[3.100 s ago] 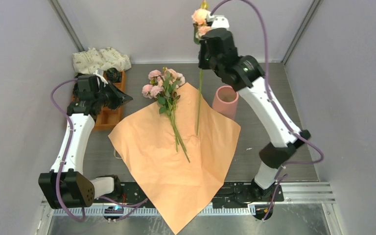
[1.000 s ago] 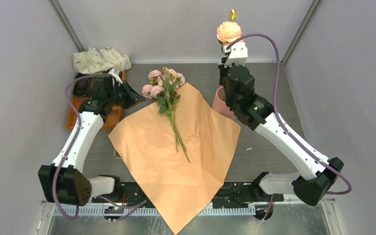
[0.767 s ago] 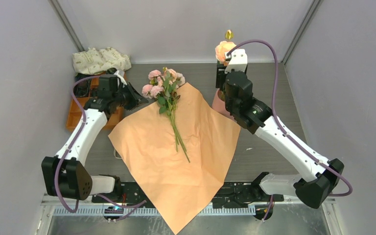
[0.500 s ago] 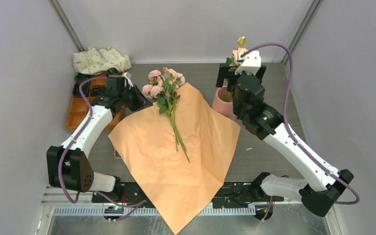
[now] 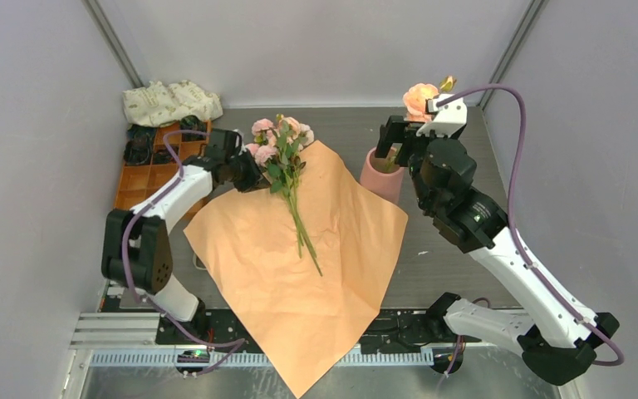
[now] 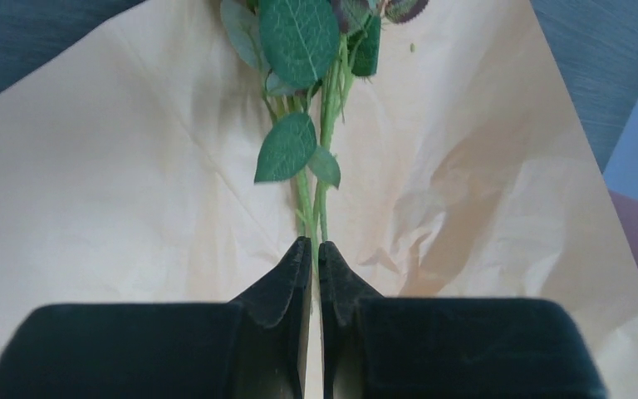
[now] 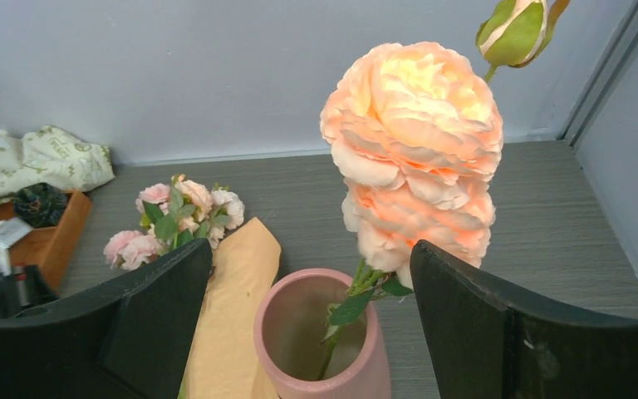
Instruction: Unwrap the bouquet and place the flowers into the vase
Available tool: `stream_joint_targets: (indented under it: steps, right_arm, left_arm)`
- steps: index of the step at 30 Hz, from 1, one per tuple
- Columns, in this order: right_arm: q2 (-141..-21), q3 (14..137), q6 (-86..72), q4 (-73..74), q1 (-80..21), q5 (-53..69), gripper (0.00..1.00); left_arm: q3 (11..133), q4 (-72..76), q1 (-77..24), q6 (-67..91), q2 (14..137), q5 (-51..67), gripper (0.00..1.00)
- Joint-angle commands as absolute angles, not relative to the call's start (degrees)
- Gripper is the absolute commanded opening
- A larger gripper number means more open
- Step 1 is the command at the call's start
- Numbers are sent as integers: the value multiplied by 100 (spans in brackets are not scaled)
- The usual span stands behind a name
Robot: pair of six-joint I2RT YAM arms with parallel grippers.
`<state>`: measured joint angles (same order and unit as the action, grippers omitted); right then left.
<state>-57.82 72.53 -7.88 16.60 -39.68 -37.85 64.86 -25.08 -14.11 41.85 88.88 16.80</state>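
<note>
Step in hand: by my judgement, you are loading stems into the vase one at a time. The wrapping is already laid open.
Vase: upright at 1 o'clock on the table, just beside the paper's right corner.
Peach rose: stands in the vase, stem down inside the mouth and leaning on the rim, with a green bud above it.
Right gripper: your jaws are spread wide, one finger on each side of the vase mouth. They grip nothing, and the rose stands free between them.
Remaining flowers: lying on the orange paper at 12 o'clock, blooms to the far side, stems pointing toward 6.
Left gripper: at the bunch's 9 o'clock side, jaws drawn almost together with only a thin slit. The stems run right up to the tips, and I cannot tell whether one is nipped.
Bystanders: orange tray and cloth bundle at 10 o'clock, apart from the work.
Next move, as judged: lift your right gripper clear without brushing the rose, then single out one stem from the bunch.
Risk: the leaves interlock, so several stems may drag along.
</note>
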Motion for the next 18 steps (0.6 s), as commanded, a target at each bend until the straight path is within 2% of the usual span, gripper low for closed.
stream_joint_targets:
  steps: [1,5,9,18]
  right_arm:
    - [-5539,7363,-1140,1785,-3985,-3512,94]
    - [-5499,7350,-1259,1957,-3982,-3291,95]
    - [-5423,7236,-1349,2009,-3988,-3113,98]
    - [-5182,6971,-1442,2081,-3990,-3027,99]
  left_arm:
    - [7246,-2314,-1535,4173,9592,1466,9]
    - [8058,-2835,-1727,4116,10195,812,15]
    - [8836,-3200,-1875,4113,10757,425,25]
    - [10215,-3871,-2115,3974,11822,-368,27]
